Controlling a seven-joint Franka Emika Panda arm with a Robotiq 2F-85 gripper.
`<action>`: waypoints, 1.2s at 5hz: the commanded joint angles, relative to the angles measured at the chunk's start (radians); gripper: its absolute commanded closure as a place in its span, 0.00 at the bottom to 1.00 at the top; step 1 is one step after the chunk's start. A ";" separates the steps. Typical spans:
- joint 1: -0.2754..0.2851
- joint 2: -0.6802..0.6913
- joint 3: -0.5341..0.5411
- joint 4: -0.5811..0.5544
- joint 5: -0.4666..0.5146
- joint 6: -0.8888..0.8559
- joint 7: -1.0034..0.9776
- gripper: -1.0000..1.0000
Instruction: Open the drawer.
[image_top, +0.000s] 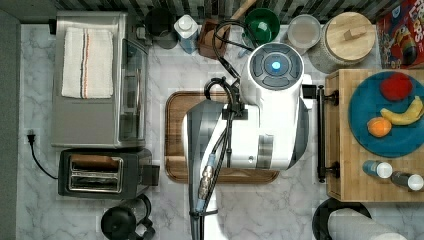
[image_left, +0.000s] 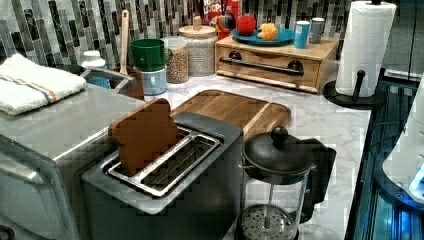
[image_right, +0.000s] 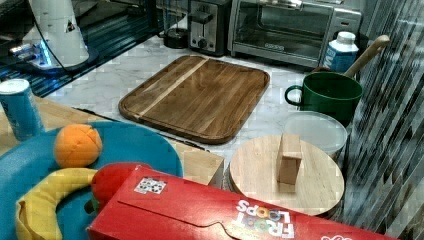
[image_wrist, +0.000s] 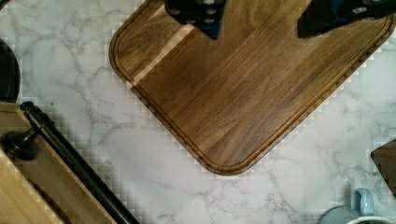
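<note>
Open gripper above brown tray, marble counter beneath.

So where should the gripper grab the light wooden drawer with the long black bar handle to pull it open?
Grip the black bar handle near its middle, between its two end posts. It stands off the light wooden drawer front, leaving room for a finger behind. Come from the brown wooden tray side, open gripper straddling the thin bar.
</note>
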 joint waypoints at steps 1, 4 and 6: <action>-0.003 0.000 0.002 0.000 -0.001 0.001 -0.002 0.00; -0.056 -0.038 -0.037 -0.120 -0.011 0.136 -0.370 0.00; -0.096 -0.032 -0.097 -0.180 -0.039 0.253 -0.689 0.00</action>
